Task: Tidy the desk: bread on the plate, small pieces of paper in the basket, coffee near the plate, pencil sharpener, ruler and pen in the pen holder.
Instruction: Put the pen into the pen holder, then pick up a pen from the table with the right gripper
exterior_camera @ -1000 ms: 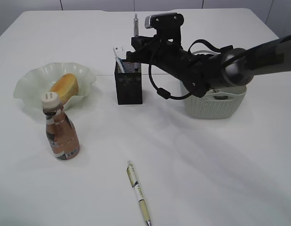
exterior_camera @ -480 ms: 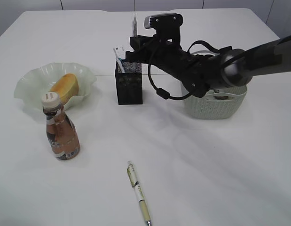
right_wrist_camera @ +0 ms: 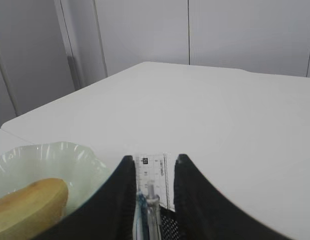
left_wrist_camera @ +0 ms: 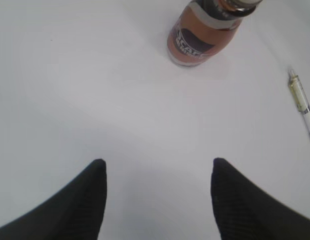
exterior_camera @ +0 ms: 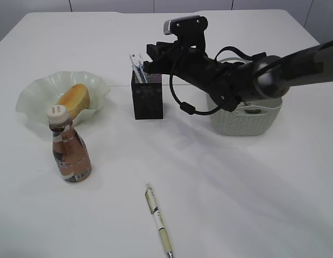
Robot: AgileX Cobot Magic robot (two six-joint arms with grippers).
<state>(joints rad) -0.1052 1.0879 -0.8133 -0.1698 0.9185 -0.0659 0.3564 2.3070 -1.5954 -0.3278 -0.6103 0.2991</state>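
Fingers of the left gripper stand apart, empty; the cream pen lies lengthwise off their right side, nearer this arm.

Black mesh pen holder (pale green plate).

The pen holder was black perforated mesh, matt. Left of it, the plate looked like translucent, glossy glass or plastic. The basket to its right was pale woven-pattern plastic. The ruler inside it was clear plastic. The table was smooth, matt white.
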